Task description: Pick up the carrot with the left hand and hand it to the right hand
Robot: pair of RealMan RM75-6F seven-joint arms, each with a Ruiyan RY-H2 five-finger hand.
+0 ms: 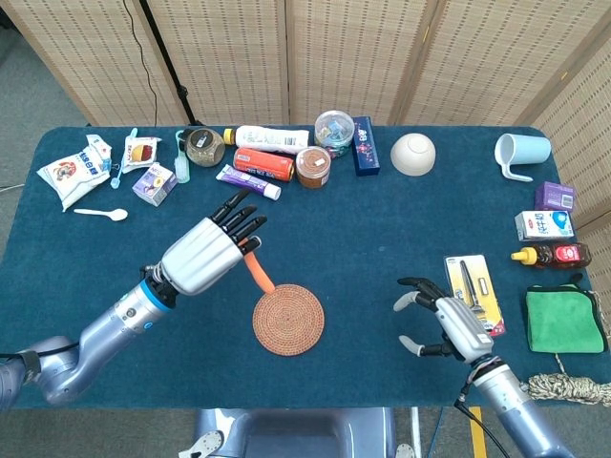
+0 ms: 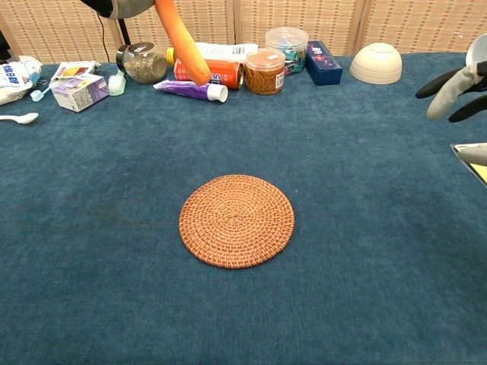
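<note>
A: Carrot (image 1: 256, 271) position?
B: Held in the left hand (image 1: 205, 252), raised above the table (image 1: 363, 248), tip slanting down toward the woven mat (image 1: 288, 319).
A: Finger state?
B: Left fingers closed around the carrot's upper end. Right hand (image 1: 451, 324) hovers beside the razor pack (image 1: 474, 292), fingers spread, holding nothing.

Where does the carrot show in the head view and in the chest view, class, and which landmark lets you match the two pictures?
Head view: the carrot juts from under the left hand, left of centre, its tip near the woven mat's upper-left edge.
Chest view: the carrot hangs from the top edge, left of centre, in front of the far row of bottles.
Shared landmark: the mat, mid-table in both.
</note>
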